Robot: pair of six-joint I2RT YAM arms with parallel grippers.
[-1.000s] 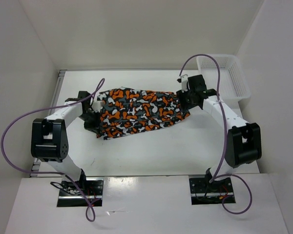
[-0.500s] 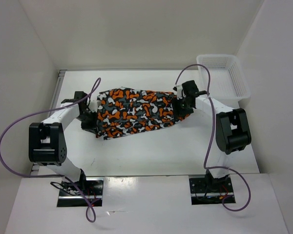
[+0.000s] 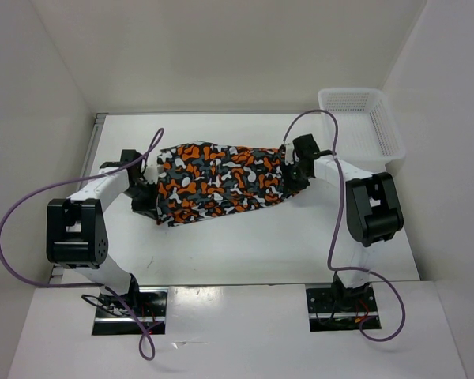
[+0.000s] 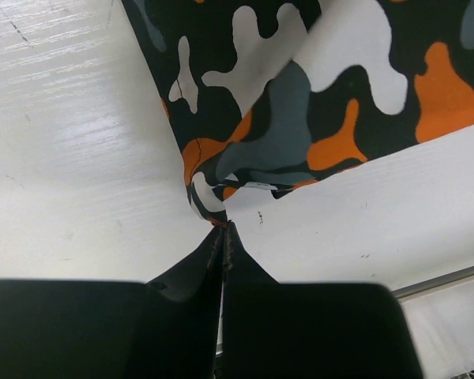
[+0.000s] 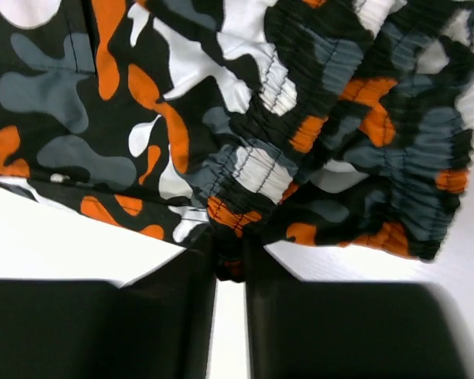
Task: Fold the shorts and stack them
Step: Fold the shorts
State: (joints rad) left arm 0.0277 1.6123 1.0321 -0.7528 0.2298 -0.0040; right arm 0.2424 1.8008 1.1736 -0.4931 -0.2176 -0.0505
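Top external view: the shorts (image 3: 221, 183) are lying spread on the table (image 3: 245, 245), spanning the gap between the two grippers, one end at each set of fingertips. A white mesh basket (image 3: 383, 130) is standing beyond the right gripper and to its outer side, apart from the cloth.

Left wrist view: the left gripper (image 4: 223, 233) is pinching with its jaws pressed fully together, nipping only the very tip of a hem corner just ahead of them.

Right wrist view: the right gripper (image 5: 229, 264) is gripping a bunched fold of the gathered waistband, its jaws parted by no more than the cloth between them.

The step in hand is judged to be taking hold of both ends for a fold. Doing it well probably means raising both ends together and level, holding the cloth lightly taut between the grippers. The lifted edge should then be laid squarely onto the opposite edge. The left pinch is looking shallow, so a slow, even lift is advisable, lest the corner slip out.

No brand, label or writing is showing; the blotches are pattern only.
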